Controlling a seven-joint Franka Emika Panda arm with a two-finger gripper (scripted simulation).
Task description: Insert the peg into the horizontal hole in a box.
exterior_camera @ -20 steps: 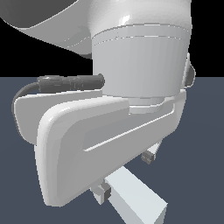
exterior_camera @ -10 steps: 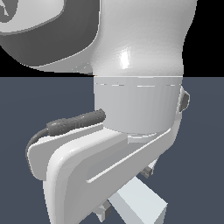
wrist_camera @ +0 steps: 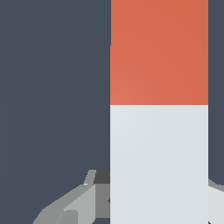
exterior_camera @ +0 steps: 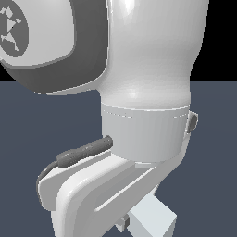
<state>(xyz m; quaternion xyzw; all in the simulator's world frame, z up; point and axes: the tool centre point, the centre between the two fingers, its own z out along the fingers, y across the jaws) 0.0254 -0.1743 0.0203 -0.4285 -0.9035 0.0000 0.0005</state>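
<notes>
Arm: the big white robot arm (exterior_camera: 143, 92) fills about half of the exterior view. A thin dark cable (exterior_camera: 83, 152) runs along its lower part.

Peg: in the wrist view the peg (wrist_camera: 159, 131) looks very big and close. One part is red and the other part is pale white. In the exterior view only a pale bit of it (exterior_camera: 152, 221) peeks out under the arm, at the bottom edge.

Hand: the gripper (wrist_camera: 159, 197) sits low in the wrist view. One grey finger (wrist_camera: 81, 205) shows beside the white part of the peg. A small bit of the other finger shows on the far side. The peg is between them. I cannot tell if the fingers are squeezing it.

Floor: the floor (wrist_camera: 52, 87) is plain dark blue-grey.

Box and hole: not seen in either view.
</notes>
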